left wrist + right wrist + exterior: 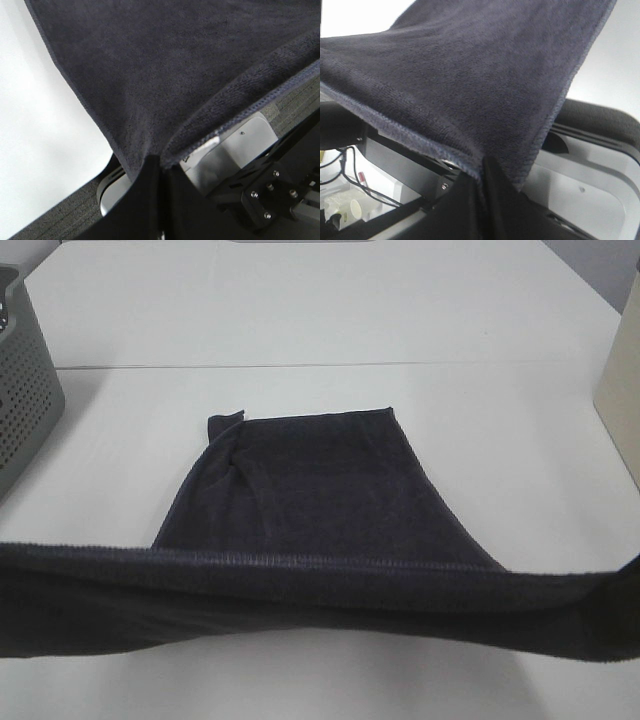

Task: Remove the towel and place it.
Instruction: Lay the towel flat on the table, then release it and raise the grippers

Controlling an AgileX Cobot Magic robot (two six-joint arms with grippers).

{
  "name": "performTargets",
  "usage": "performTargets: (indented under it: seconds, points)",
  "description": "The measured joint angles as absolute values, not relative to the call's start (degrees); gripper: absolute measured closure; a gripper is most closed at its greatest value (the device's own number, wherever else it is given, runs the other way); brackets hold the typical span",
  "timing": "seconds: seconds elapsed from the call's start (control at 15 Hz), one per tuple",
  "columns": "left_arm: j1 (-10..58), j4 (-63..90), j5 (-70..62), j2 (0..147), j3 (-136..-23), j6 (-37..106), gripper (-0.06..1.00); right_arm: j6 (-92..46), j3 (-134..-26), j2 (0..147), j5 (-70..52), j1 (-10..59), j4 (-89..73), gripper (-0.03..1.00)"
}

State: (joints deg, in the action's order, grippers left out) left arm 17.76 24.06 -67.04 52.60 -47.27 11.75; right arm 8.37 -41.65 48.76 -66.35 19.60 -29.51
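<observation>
1. Towel point(320, 480): a dark, long cloth, partly resting on the white table point(300, 310) and partly raised.
- The far end lies flat on the middle of the table, its end edge parallel to the table's far edge.
- The far left corner point(225, 422) is folded over, and creases run down from it.
- The near end is lifted off the surface and stretched from side to side above the table's near edge.
- The stitched hem point(300, 562) runs almost straight from the left side to the right, with a slight sag at mid-span.

2. Left gripper point(159, 165): the jaws are closed on the near left corner of the towel. The cloth fans out from the pinch point, and the hem leaves it along one side.

3. Right gripper point(484, 167): the jaws are closed on the near right corner of the towel. The cloth spreads away from the pinch point in a taut sheet.

4. Both grippers show in the wrist views; the right one also shows in part at the right edge of the head view.

5. Other items:
- A gray perforated basket point(25, 390) stands at the table's left edge, well apart from the towel.
- A beige object point(620, 390) stands at the table's right edge, also apart from the towel. It is cut off by the frame and cannot be identified.
</observation>
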Motion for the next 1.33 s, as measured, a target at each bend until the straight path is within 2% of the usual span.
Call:
performTargets:
  seconds: [0.47, 1.07, 1.33]
  points:
    - [17.8, 26.6, -67.0, 54.0, -38.5, 16.7, 0.94, 8.3, -35.1, 57.1, -66.3, 19.6, -29.0, 0.96]
    - [17.6, 28.9, -66.7, 76.9, -38.0, 19.8, 0.94, 4.0, -34.9, 74.9, -66.1, 19.1, -27.4, 0.96]
    - [17.6, 29.5, -66.6, 82.7, -38.0, 21.4, 0.94, 1.9, -34.9, 79.7, -65.6, 19.1, -26.9, 0.95]
